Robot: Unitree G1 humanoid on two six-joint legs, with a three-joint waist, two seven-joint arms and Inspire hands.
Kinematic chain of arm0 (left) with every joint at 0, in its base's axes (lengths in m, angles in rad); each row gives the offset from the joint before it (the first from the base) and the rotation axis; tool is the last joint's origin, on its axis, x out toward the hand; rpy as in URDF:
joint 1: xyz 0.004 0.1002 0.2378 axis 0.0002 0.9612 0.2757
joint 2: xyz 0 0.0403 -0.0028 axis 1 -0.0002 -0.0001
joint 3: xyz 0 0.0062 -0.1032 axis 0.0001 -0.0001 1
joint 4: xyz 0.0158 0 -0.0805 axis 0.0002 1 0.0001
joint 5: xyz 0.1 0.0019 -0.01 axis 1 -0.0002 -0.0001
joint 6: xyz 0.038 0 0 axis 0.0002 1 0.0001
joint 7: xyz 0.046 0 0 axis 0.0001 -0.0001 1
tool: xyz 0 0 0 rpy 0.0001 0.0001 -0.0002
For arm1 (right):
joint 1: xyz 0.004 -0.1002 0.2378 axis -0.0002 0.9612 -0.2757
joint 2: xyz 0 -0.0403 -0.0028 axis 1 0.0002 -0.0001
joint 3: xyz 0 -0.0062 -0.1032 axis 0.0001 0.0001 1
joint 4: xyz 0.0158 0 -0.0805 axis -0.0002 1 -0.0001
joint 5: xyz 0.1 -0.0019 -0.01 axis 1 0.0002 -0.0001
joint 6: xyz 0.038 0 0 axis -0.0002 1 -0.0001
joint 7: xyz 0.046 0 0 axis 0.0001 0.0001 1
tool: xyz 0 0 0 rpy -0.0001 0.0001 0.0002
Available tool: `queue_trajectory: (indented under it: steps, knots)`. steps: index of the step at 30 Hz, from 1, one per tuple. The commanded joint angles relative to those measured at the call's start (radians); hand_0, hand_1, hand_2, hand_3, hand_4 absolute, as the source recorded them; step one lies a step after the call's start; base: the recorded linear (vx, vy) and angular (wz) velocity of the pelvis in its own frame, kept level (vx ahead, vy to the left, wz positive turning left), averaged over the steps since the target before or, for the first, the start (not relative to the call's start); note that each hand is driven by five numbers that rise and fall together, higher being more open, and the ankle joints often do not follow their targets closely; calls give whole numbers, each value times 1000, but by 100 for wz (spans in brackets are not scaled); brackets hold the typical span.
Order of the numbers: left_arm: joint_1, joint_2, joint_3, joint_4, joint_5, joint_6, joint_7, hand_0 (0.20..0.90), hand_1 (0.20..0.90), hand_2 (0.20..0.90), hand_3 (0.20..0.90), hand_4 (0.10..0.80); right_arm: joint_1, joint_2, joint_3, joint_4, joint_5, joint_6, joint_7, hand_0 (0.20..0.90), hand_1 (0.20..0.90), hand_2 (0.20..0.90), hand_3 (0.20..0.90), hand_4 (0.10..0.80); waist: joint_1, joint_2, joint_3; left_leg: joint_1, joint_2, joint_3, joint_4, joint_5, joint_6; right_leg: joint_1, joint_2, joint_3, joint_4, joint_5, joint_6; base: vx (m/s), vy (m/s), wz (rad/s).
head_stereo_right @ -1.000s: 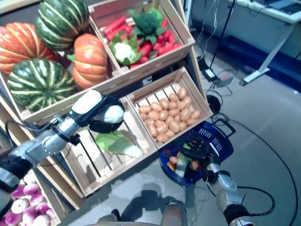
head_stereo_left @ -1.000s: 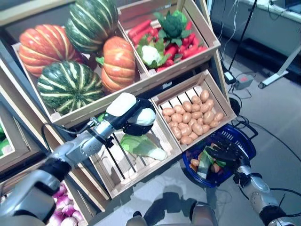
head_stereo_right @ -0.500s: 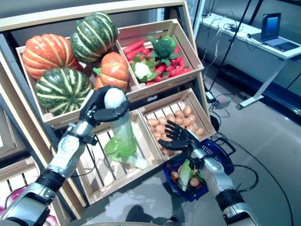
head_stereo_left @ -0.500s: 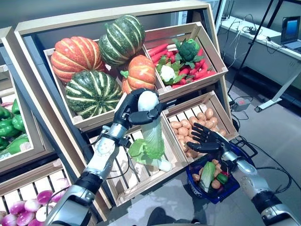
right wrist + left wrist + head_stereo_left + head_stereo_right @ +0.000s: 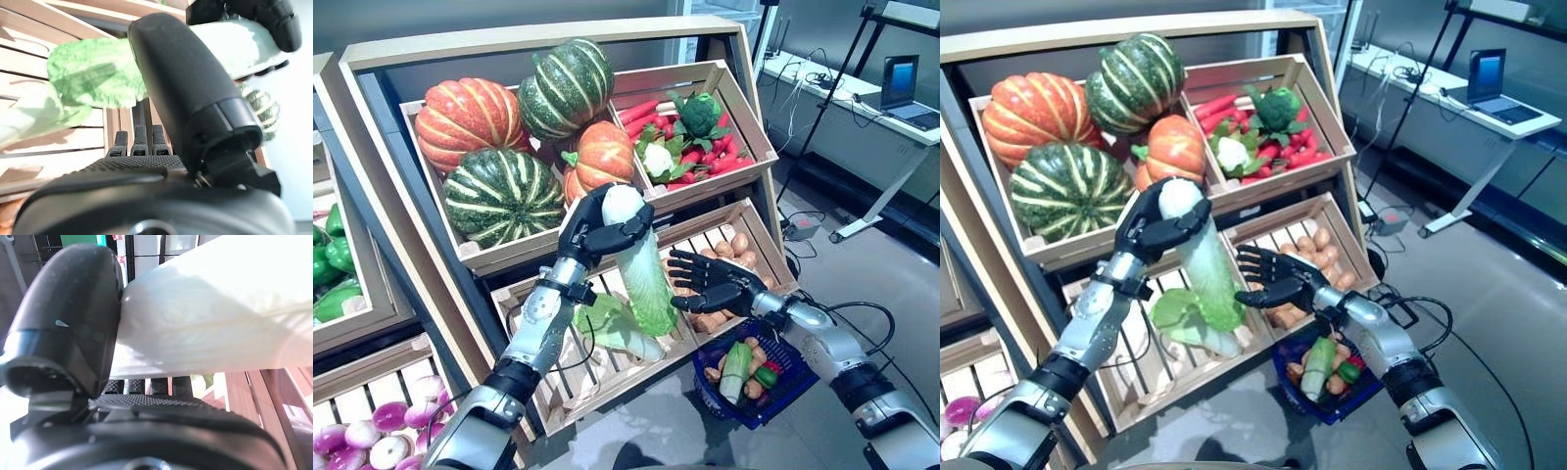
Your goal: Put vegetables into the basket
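A napa cabbage (image 5: 636,259) is held by its white stem end in the left hand (image 5: 597,227), whose fingers and thumb are curled round it; its green leafy end hangs down in front of the lower crate (image 5: 607,367), where a second cabbage (image 5: 612,328) lies on the slats. The right hand (image 5: 715,286) is spread wide, fingers straight, just beside the hanging leaves and above the blue basket (image 5: 783,387), which already holds a napa cabbage and small vegetables. The step in hand is judged to be a handover or the carry towards the basket. Next, the cabbage must be brought over the basket, or taken by the right hand, before it is let go.

The pumpkins (image 5: 509,127), basket and crates are shown clearly only in the eye views. The thumb pressed against the white stem is shown closely only in the left wrist view; in the right wrist view the leaves (image 5: 93,73) are seen past straight fingers, untouched as far as can be told.
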Motion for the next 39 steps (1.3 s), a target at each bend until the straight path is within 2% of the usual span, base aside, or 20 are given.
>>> queue_trajectory:
  steps: [1,15,24,28,39]
  knots:
    - [-151,-6,-12,-60,-59,-55,-23,300,300,300,300,400,-176,2,9,-73,82,-52,65,900,900,900,900,800,8,-12,-41,-17,-14,-34,1,-27,15,28,-17,-20,2,-4,-23,0,0,0]
    - [-146,-57,-90,-66,-94,12,-111,300,300,300,300,400,-300,39,69,-81,209,86,188,900,900,900,900,800,30,-20,-48,-4,-11,-51,1,-38,12,52,-18,-28,2,-15,-24,13,-4,0]
    - [-146,-93,-119,-81,-182,25,-187,300,300,300,300,400,-358,54,121,11,186,165,226,900,900,900,900,800,41,-25,-56,-4,-11,-60,1,-39,10,56,-18,-26,2,-16,-27,0,0,0]
    - [-153,-111,-135,-132,-209,11,-217,300,300,300,300,400,-352,86,134,77,185,256,263,900,900,900,900,800,47,-26,-58,-4,-11,-63,1,-38,10,58,-20,-26,2,-15,-29,0,0,0]
    - [-203,-115,-174,-246,-242,18,-199,300,300,300,300,400,-341,135,165,255,142,306,304,900,900,900,900,800,56,-22,-55,-7,-11,-73,1,-36,12,54,-20,-25,2,-10,-31,0,0,0]
